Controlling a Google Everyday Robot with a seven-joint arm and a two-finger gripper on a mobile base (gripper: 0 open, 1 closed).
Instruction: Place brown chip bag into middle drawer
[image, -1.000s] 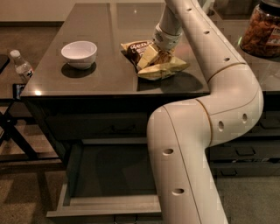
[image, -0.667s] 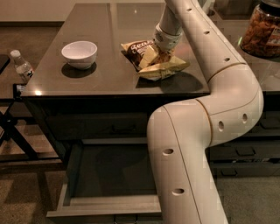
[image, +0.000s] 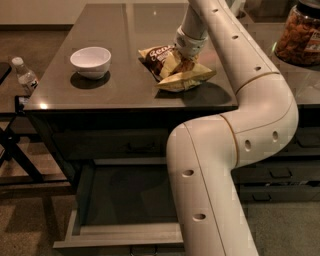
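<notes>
Brown chip bag (image: 181, 79) under tool (image: 186, 63); drawer (image: 120, 234) open.

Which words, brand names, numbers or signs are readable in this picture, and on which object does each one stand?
"Gen...": white script on the dark panel of the brown chip bag. Only these first letters can be guessed; the rest is blurred and partly covered by the tool, which is down on the bag.
Label on the water bottle: too small to read.
Clear jar: no readable text.
</notes>
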